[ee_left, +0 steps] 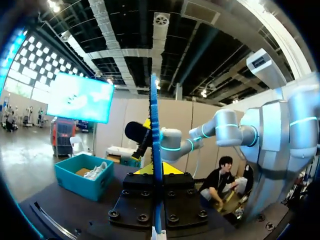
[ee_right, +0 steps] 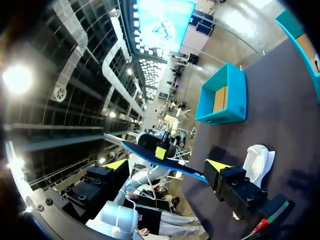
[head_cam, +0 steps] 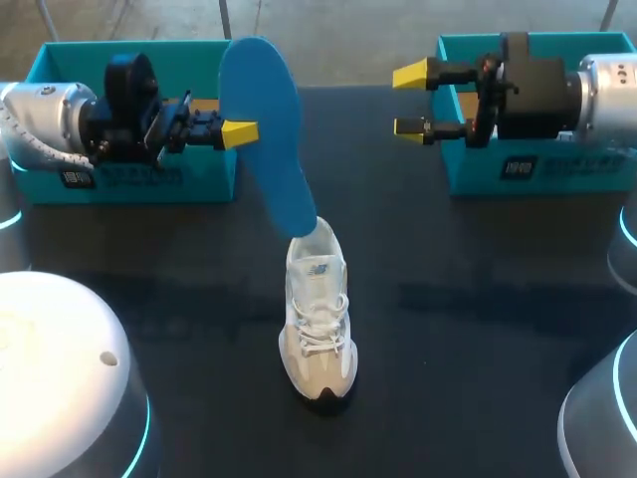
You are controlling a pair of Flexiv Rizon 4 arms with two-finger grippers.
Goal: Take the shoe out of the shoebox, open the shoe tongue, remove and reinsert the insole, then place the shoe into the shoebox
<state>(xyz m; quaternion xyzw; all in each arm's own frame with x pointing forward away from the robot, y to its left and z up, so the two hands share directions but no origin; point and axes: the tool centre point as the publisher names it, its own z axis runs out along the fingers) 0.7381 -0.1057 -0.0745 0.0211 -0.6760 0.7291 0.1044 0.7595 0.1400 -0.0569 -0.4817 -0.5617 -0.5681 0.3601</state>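
Blue insole (head_cam: 261,100) in left tool (head_cam: 245,132), shoe (head_cam: 317,319) below, teal shoeboxes (head_cam: 199,184) behind

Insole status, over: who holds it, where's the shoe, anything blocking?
Left gripper shut on blue insole, its lower end at the shoe opening. Right gripper open, empty, off to the side. Nothing in the way.

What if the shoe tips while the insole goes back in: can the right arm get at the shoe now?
Probably yes. The right gripper is open and empty, and the table between it and the shoe looks bare. The insole, held by the left gripper, leans off to the left.
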